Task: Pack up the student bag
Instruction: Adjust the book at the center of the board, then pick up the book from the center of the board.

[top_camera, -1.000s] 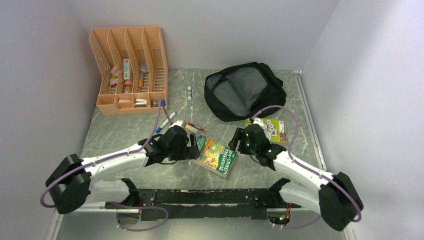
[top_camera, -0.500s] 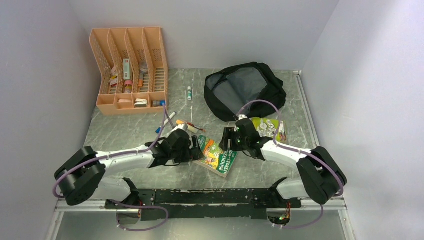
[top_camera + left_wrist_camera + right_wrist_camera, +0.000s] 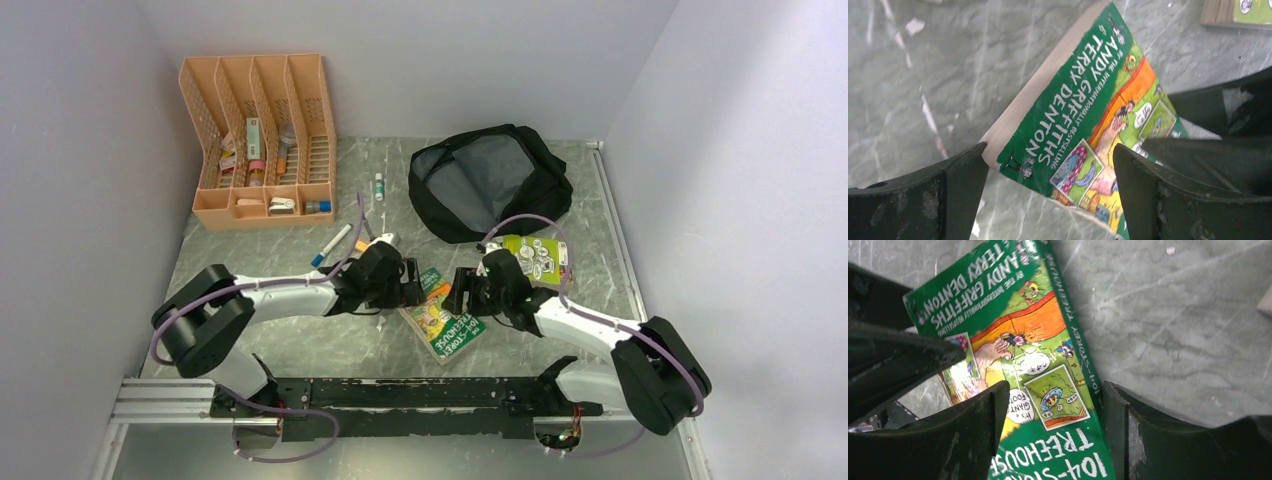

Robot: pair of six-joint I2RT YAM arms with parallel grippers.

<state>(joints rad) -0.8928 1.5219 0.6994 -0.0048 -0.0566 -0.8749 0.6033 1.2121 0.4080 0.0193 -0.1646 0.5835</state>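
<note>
The student bag [image 3: 490, 188] lies at the back right, black, its mouth open on grey lining. A green paperback [image 3: 446, 316] lies on the table between my two grippers. My left gripper [image 3: 411, 286] is open at the book's top corner [image 3: 1083, 100]; one finger [image 3: 955, 192] touches the page edge, the other [image 3: 1168, 200] is over the cover. My right gripper [image 3: 463, 296] is open over the same book [image 3: 1048, 365], with one finger [image 3: 1120, 420] beside the spine and the other [image 3: 983, 425] above the cover. Each wrist view shows the opposite gripper's dark fingers.
A second book [image 3: 540, 258] with a light green cover lies just right of my right gripper. An orange mesh organiser [image 3: 258, 140] holding small items stands at the back left. A marker [image 3: 330, 243] and a small glue stick [image 3: 379, 186] lie loose on the table.
Both grippers have closed in on the green paperback from either side. The book has turned and slid a little to the right. Neither gripper's opening has visibly changed.
</note>
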